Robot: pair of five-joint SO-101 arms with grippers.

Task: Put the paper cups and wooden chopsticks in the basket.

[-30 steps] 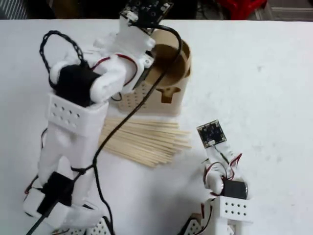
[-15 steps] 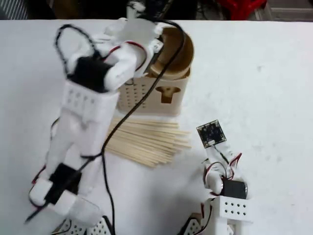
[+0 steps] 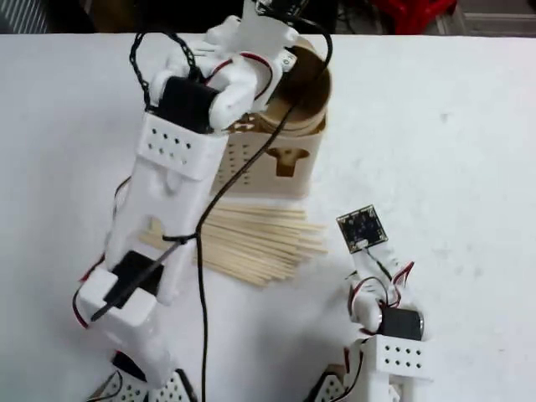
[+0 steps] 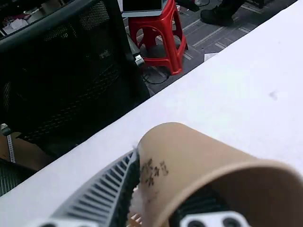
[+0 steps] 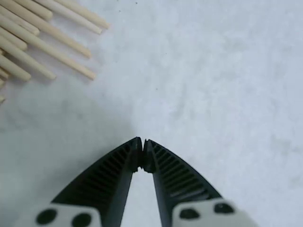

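My left gripper is shut on a brown paper cup, with one finger outside the wall and one inside the mouth. From above, that cup lies tilted over the top of the beige basket at the table's far middle, and the left arm stretches over the basket. A bundle of wooden chopsticks lies on the table just in front of the basket. My right gripper is shut with nothing in it. It hovers over bare table close to the chopstick ends.
The white table has free room to the right of the basket and at the far left. A black cable hangs along the left arm. Beyond the far table edge are a red stool and a black chair.
The left arm has swung toward the right and stretched farther out, carrying the cup a little farther over the basket. The right arm has kept still.
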